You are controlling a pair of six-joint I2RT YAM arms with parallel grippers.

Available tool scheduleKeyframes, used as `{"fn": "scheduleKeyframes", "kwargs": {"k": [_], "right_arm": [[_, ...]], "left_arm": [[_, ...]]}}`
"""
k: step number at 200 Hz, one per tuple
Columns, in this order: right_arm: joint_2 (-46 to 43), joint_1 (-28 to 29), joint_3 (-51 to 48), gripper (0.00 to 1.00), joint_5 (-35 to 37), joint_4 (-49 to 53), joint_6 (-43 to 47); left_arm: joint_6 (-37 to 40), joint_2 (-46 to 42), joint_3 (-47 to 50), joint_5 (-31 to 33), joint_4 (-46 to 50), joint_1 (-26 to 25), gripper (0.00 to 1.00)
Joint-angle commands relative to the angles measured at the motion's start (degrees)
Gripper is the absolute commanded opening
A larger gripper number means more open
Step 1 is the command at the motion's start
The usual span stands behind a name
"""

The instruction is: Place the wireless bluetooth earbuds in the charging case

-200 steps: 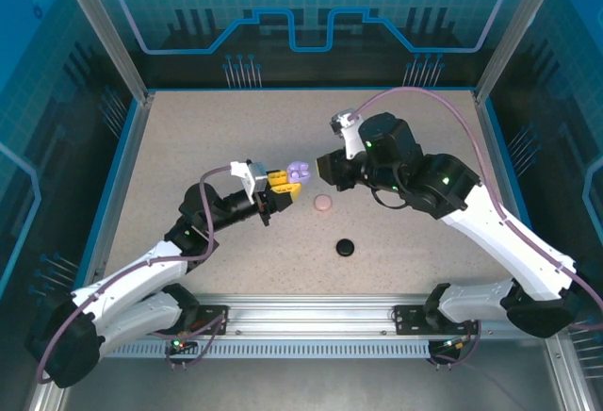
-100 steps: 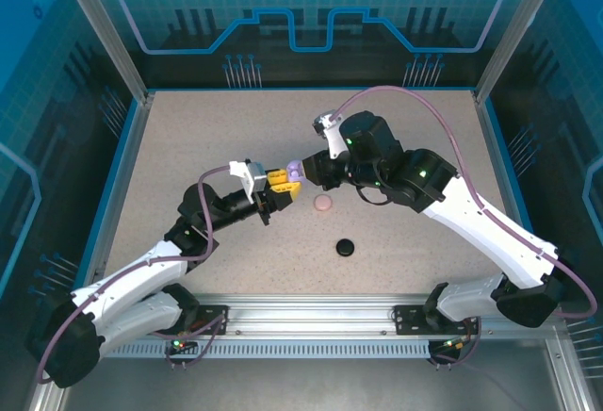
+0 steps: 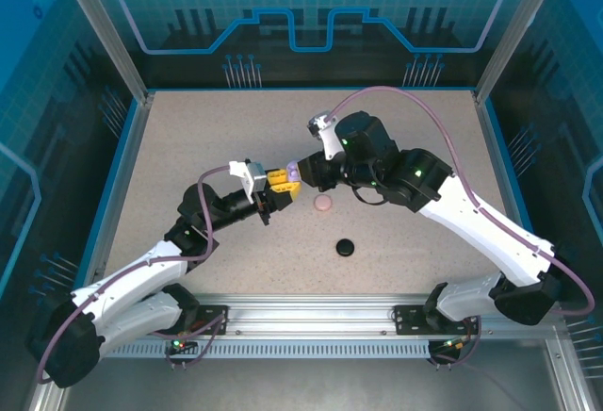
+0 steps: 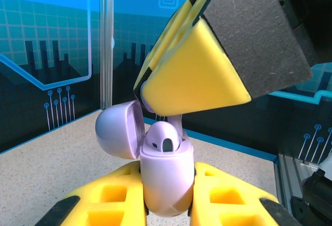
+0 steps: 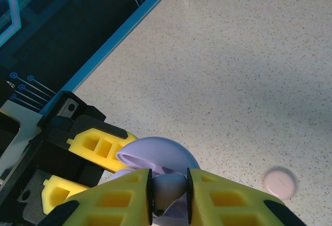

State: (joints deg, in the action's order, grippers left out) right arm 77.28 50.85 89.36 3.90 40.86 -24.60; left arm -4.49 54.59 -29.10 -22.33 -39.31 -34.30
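Between arms, left pincer (image 4: 167, 200) clamps open lilac case (image 4: 166, 179); right pincer (image 5: 169, 195) pinches lilac earbud (image 4: 163, 142) inside it; pink case (image 5: 280, 182) nearby.

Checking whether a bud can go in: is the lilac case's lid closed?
No: the lilac case has its lid swung open to one side, with an earbud at its mouth.

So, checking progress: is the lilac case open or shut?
Open: held in the left gripper, the lilac case has its lid swung back, an earbud showing inside.
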Motion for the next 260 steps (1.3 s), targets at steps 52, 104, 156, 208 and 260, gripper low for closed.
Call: {"fn": "scheduleKeyframes", "kwargs": {"k": [52,104,156,208,260], "right_arm": [[0.79,1.15,0.48,0.24,0.08,1.11,-0.55],[0.1,1.18,0.39,0.27,-0.59,2.21,-0.29],[-1.2,0.96,0.77,0.32,-0.22,2.03,-0.13],[-4.97,-1.02,-0.31,0.48,-0.5,1.7,1.02],[-10.3,-9.66,-11.27,0.8,-18.64,-9.75,-0.82]], "left_arm": [[-0.01,-0.43,-1.14,-0.52,-1.99,-0.36,0.12],[-0.01,-0.29,-1.13,-0.26,-1.87,-0.37,0.12],[-0.3,-0.27,-1.04,-0.35,-2.0,-0.4,0.12],[-0.48,-0.85,-0.96,-0.43,-1.91,-0.35,0.13],[-1.66,-1.75,-1.04,-1.01,-2.31,-0.45,0.12]]}}
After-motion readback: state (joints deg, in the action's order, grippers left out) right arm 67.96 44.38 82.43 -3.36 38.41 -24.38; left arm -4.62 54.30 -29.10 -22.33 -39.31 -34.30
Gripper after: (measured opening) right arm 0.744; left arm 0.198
